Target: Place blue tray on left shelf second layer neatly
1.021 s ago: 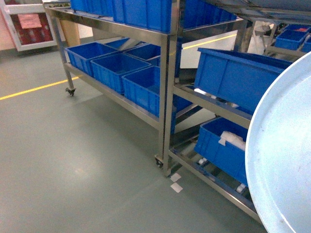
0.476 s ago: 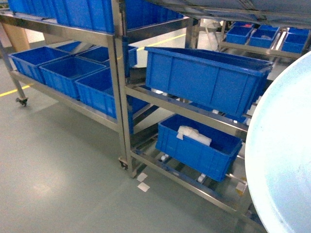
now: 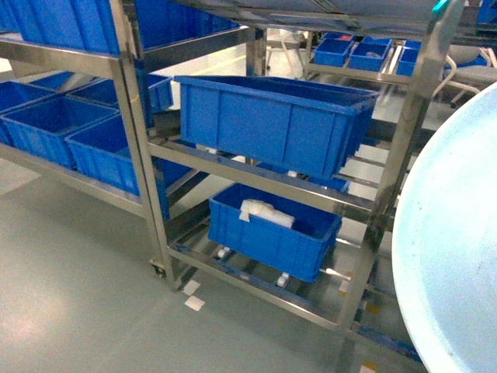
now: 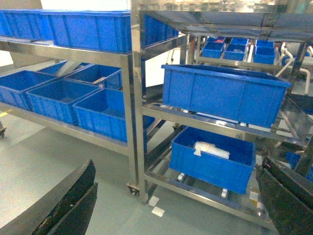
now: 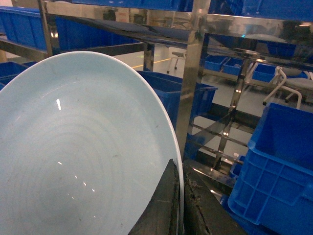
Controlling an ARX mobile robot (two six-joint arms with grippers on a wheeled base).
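Racks slid leftward in head view, right end effector pinching blue tray rim, left end effector spread.

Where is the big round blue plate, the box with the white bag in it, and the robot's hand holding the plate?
blue tray (image 5: pixel 83 156): right wrist view, middle of its glossy face.
crate with the white bag (image 3: pixel 268 242): head view, front wall.
right hand (image 5: pixel 180 205): right wrist view, where its fingers pinch the tray's rim.

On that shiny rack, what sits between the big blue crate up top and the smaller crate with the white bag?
Only a flat steel rail of the rack runs between the big crate and the lower crate, clearest in the head view.
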